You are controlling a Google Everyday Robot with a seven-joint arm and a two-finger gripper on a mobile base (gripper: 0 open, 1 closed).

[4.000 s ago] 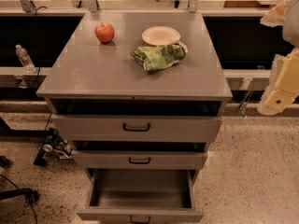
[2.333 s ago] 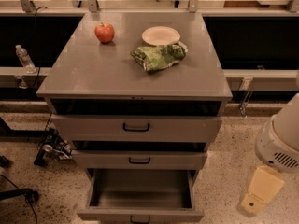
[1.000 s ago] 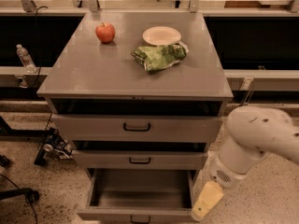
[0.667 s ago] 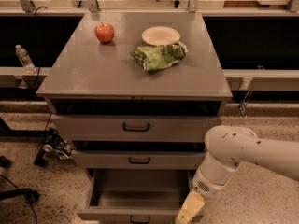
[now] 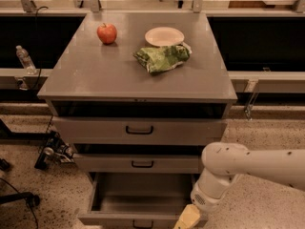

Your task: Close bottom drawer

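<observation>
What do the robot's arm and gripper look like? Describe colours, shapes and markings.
The arm is a smooth, off-white rounded tube with a bulbous joint and a few small dark dots. The gripper, low at the right front corner of the bottom drawer, is a paler yellowish, blocky piece. No cables show.

On the cabinet top [image 5: 95,75] the apple [image 5: 107,33] sits near the back left corner. The plate [image 5: 164,36] lies right of it by the back edge, with the bag [image 5: 162,57] just before the plate. Under the front edge, the bottom drawer [image 5: 138,197] juts out below two others. My gripper [image 5: 189,217] is at its front right corner. A bottle [image 5: 24,58] stands beyond the left edge.
</observation>
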